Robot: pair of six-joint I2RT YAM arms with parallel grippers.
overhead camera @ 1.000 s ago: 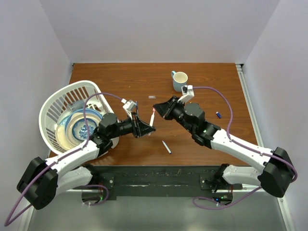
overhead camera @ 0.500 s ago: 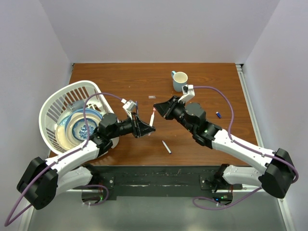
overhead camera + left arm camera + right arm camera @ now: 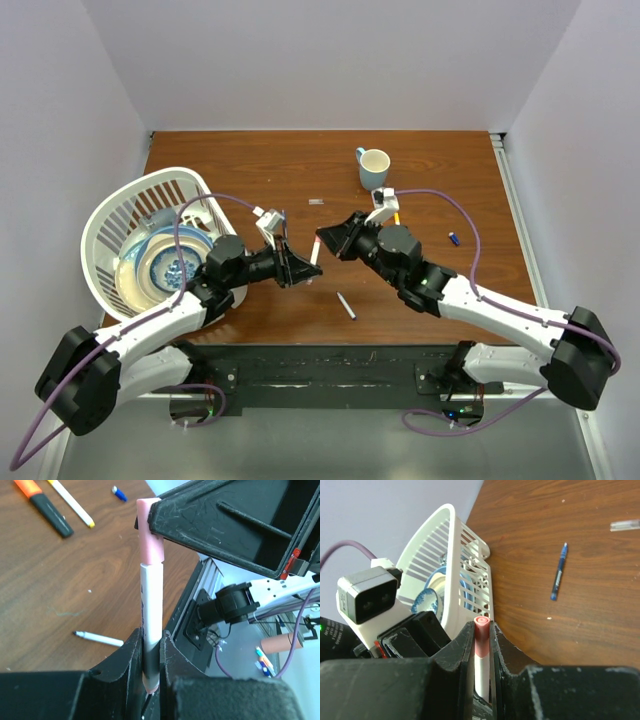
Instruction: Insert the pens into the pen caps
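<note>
Centre of the top view: the left gripper (image 3: pixel 151 652) pinches the slim white plastic pen (image 3: pixel 152 600), the right gripper (image 3: pixel 481 630) clamps the small pink plastic cap (image 3: pixel 150 537) on its tip, so press straight along the barrel, no tilt.

Basket (image 3: pixel 115 215) left, mug (image 3: pixel 374 165) behind pen (image 3: pixel 315 250)
</note>
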